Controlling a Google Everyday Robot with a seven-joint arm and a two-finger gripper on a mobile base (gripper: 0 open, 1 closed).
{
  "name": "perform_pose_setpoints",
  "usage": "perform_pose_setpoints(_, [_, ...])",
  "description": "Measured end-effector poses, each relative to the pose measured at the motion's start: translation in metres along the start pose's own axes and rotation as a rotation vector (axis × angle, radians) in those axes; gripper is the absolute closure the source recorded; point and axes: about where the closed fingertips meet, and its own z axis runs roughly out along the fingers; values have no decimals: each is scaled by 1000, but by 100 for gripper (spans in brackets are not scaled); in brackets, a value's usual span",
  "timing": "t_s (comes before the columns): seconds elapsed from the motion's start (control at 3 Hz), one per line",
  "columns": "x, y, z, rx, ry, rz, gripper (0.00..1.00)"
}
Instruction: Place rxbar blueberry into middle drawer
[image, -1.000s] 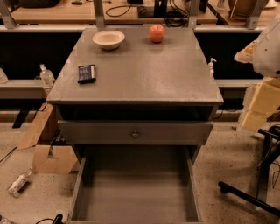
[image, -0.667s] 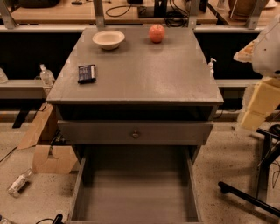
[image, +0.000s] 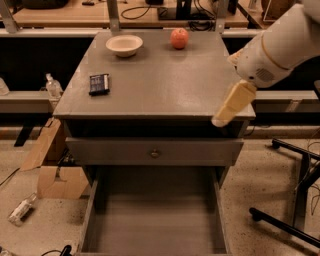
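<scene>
The rxbar blueberry (image: 99, 83), a small dark flat bar, lies on the left side of the grey cabinet top (image: 160, 85). The middle drawer (image: 155, 225) is pulled out at the bottom of the view, with its plain grey floor bare. My gripper (image: 231, 103), a cream-coloured piece at the end of the white arm, hangs over the right front corner of the cabinet top. It is far to the right of the bar and holds nothing that I can see.
A white bowl (image: 124, 45) and a red apple (image: 179, 38) sit at the back of the cabinet top. A shut drawer front with a small knob (image: 154, 152) is above the open drawer. A cardboard box (image: 52, 172) and a bottle (image: 21, 210) lie on the floor left; chair legs (image: 290, 220) stand right.
My arm has swung in from the right edge of the view, and its gripper now hangs over the cabinet's right front corner. The bar, bowl and apple have not moved.
</scene>
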Motion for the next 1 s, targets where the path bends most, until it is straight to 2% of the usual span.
perform_pose_setpoints(0.33, [-50,-58,36,65,-124,141,0])
perform_pose_setpoints(0.67, [-92,-96,47,120,-121,226,0])
perform_pose_setpoints(1.0, [-138,-94,65,96,-132,269,0])
